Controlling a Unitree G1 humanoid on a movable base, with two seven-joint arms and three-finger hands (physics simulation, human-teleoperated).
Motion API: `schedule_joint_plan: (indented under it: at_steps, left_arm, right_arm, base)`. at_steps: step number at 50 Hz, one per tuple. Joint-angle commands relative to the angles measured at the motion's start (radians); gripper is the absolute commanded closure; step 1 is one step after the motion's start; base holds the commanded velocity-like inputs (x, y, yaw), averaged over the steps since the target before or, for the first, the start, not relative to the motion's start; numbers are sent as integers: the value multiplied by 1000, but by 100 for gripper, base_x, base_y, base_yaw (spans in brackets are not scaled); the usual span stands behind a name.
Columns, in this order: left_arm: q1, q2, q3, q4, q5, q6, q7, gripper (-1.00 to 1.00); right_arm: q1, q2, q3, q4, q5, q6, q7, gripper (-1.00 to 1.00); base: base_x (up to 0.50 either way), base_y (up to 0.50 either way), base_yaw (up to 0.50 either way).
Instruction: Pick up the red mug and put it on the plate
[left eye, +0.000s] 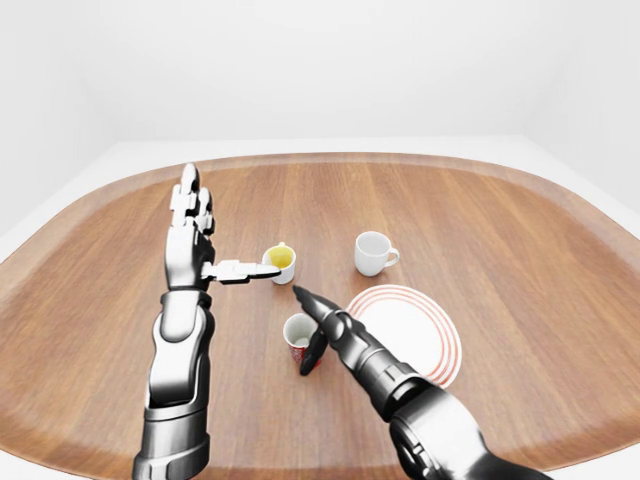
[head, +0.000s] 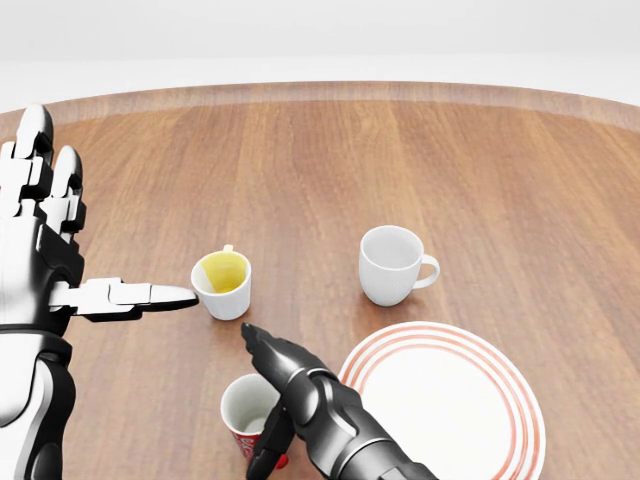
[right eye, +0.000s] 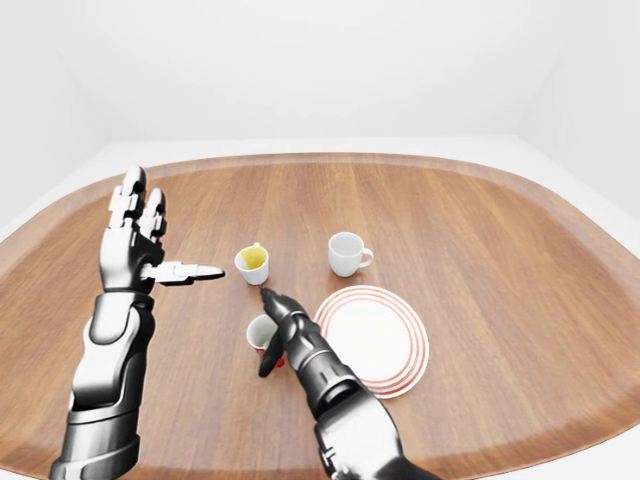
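the red mug (head: 248, 416) stands upright on the wooden bench (head: 500, 170), just left of the striped plate (head: 440, 400) in the head view. the right hand (head: 285, 395) reaches it with fingers (head: 262, 345) together and thumb apart, not closed. the left hand (head: 45, 250) hovers flat, fingers apart, near a yellow-lined cup (head: 223, 283). a white cup (head: 392, 264) sits above the plate.

Bare simulated room, not a real home or kitchen: blank white walls (left eye: 320, 60) and white floor (right eye: 590, 180) surround one big rounded wooden table (left eye: 500, 210). Only tableware sits on it: three mugs near the robot's fingers (head: 150, 295) and a red-ringed white plate (head: 450, 400) just beside them.
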Motion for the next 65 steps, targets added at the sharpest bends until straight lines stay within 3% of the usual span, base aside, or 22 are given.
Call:
schedule_joint_plan:
  at_steps: [1, 11, 12, 13, 38, 65]
  left_arm:
    - [1, 0, 1, -2, -2, 0, 0, -100]
    - [1, 0, 0, 6, -4, 0, 0, -100]
    - [2, 0, 0, 4, -4, 0, 0, -100]
    - [4, 0, 0, 1, -5, 0, 0, -100]
    - [5, 1, 1, 23, -5, 0, 0, -100]
    - [11, -7, -10, -16, 8, 0, 0, -100]
  right_arm:
    - [-7, 7, -1, 17, -7, 0, -4, -100]
    - [-5, 6, -2, 23, -12, 0, -9, -100]
    - [-5, 6, -2, 21, -13, 0, -10, -59]
    - [-4, 6, -1, 17, -13, 0, -10, 100]
    - [4, -5, 2, -24, -23, 0, 1, 100]
    - [101, -68, 23, -526, -54, 0, 212, 100]
  base:
    - [0, 0, 0]
    - [0, 0, 0]
    - [0, 0, 0]
    - [0, 0, 0]
    - [0, 0, 0]
    - [0, 0, 0]
